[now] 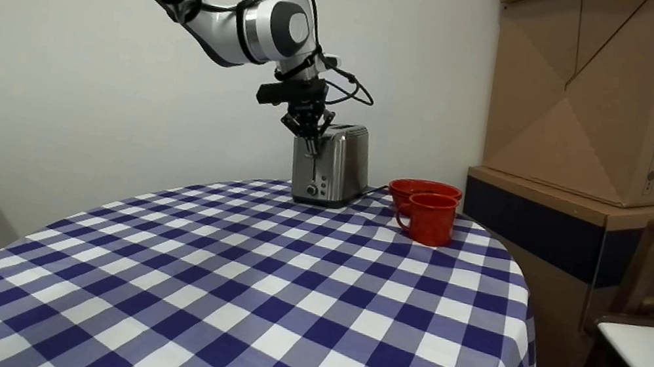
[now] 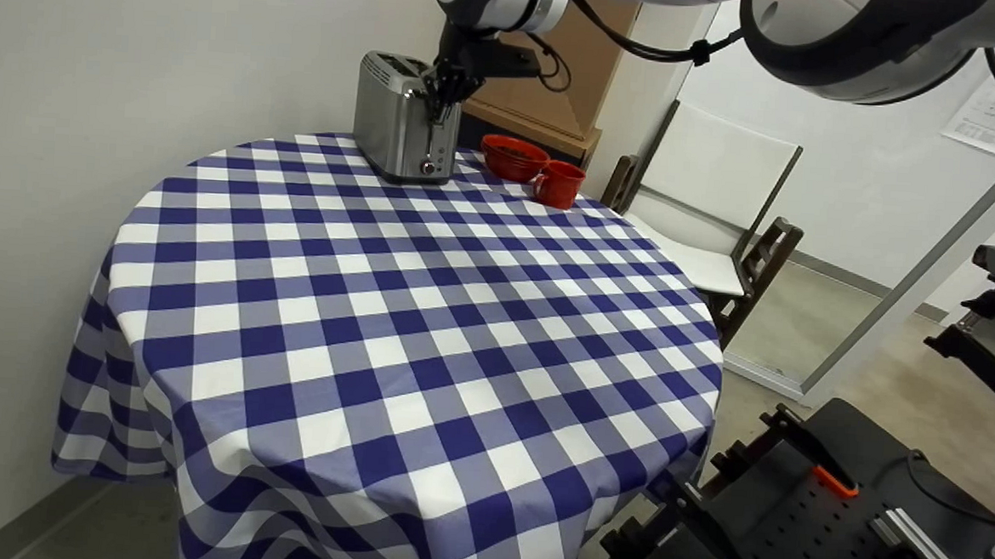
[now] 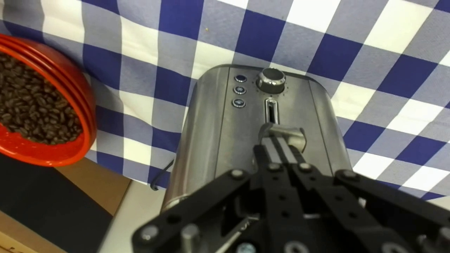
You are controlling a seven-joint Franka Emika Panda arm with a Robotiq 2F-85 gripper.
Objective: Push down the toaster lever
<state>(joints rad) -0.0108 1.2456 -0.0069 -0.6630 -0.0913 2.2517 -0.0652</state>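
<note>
The silver toaster stands upright at the far edge of the table, also seen in an exterior view and in the wrist view. Its metal lever sits on the front face, with bare slot between it and the knob. My gripper is shut, its two fingertips together with nothing between them. The tips are at the lever's upper side and appear to touch it. In both exterior views the gripper points down at the toaster's front, largely covering the lever.
A red bowl of brown beans and a red cup stand beside the toaster. A wall rises behind the table, and cardboard boxes stand past its edge. A dark cord runs from behind the toaster.
</note>
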